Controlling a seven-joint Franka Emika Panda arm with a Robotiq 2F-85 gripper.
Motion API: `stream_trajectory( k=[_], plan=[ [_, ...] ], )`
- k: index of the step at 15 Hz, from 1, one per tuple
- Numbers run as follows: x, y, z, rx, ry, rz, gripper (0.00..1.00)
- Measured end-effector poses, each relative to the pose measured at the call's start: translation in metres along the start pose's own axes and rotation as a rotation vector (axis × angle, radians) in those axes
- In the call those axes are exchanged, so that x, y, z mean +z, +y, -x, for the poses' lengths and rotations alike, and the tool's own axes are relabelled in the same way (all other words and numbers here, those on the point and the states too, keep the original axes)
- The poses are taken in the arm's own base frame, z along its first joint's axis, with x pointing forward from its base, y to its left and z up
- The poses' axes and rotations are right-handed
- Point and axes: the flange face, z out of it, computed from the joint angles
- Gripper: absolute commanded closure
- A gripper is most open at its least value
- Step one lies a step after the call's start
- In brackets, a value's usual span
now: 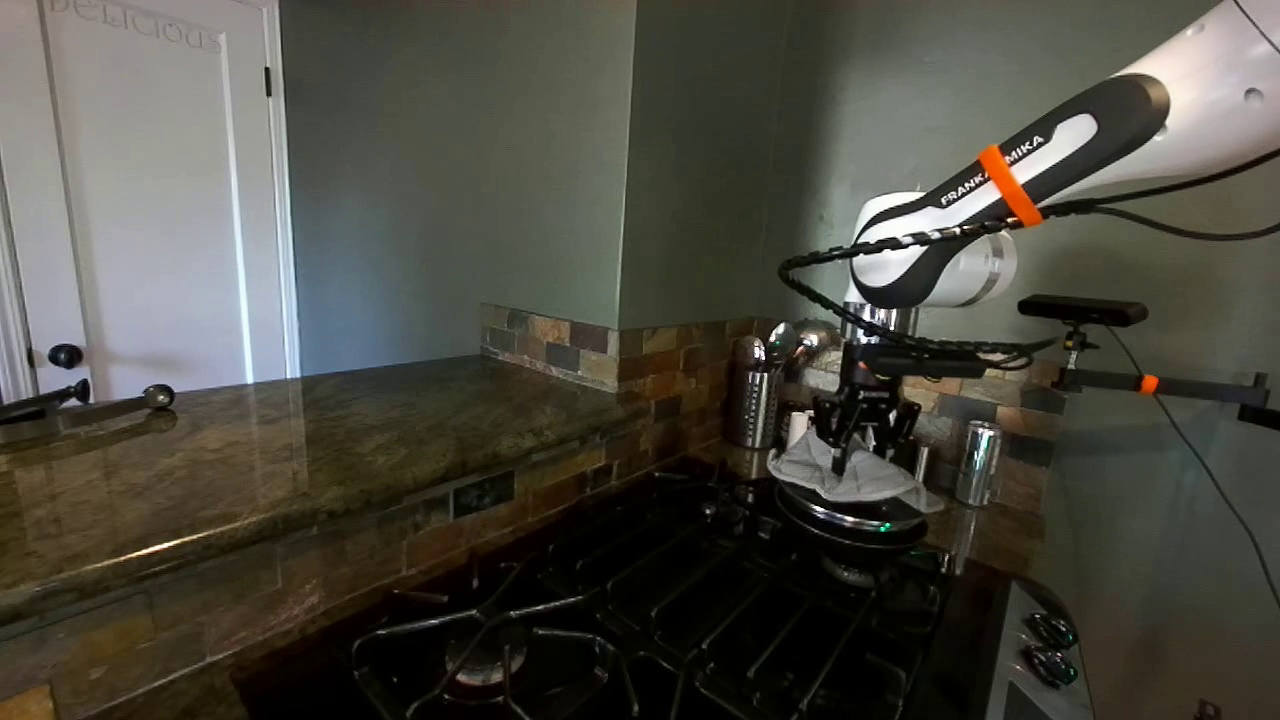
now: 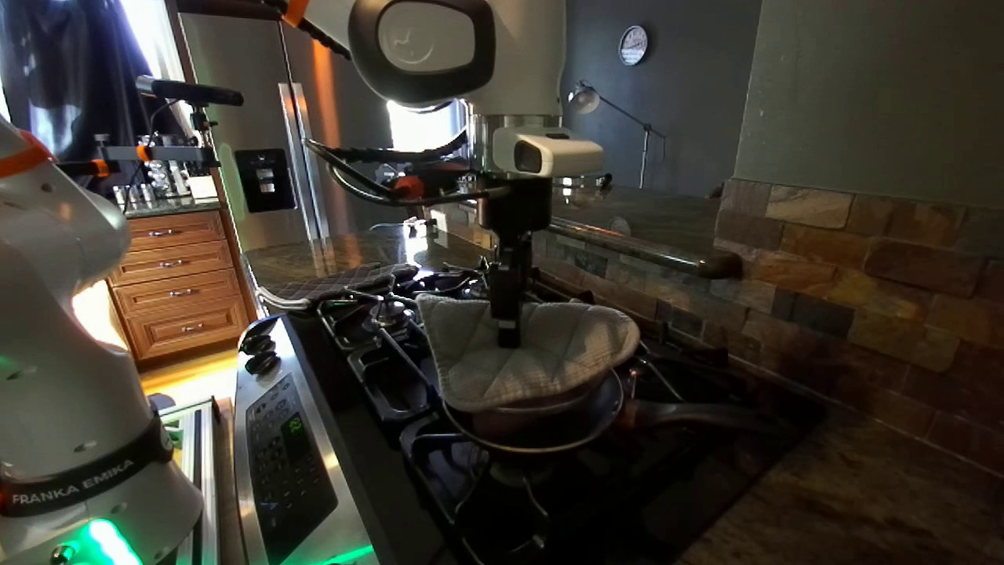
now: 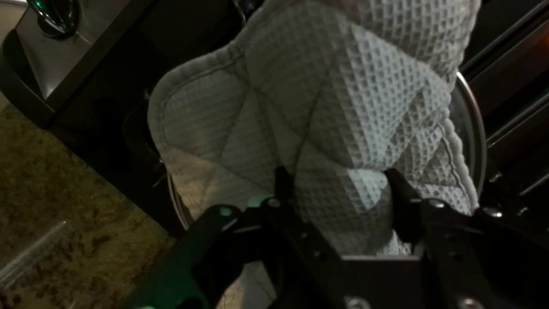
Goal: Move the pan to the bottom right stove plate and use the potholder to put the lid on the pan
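Note:
The white quilted potholder (image 1: 850, 475) is draped over the lid in both exterior views (image 2: 541, 369). It fills most of the wrist view (image 3: 313, 107). My gripper (image 1: 870, 450) points down with a bunched fold of cloth between its fingers; it also shows in the wrist view (image 3: 339, 176). Whether the knob is inside the fold is hidden. The shiny lid (image 1: 860, 520) lies under the cloth, its rim showing in the wrist view (image 3: 474, 124). The dark pan (image 2: 541, 449) is on a burner just below the lid. I cannot tell whether the lid's rim touches it all round.
The pan's handle (image 2: 698, 414) points toward the tiled wall. Black burner grates (image 1: 700, 600) spread beside the pan. Steel canisters (image 1: 978, 462) and a utensil holder (image 1: 755, 410) stand behind it. A control panel with knobs (image 1: 1050, 630) runs along the stove edge. A dark quilted mitt (image 2: 345, 282) lies beyond.

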Motion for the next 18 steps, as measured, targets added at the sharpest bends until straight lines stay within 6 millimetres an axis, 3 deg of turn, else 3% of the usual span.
stream_trajectory(
  k=[18],
  plan=[
    [0.016,0.011,-0.009,0.109,-0.027,0.014,0.70]
  ],
)
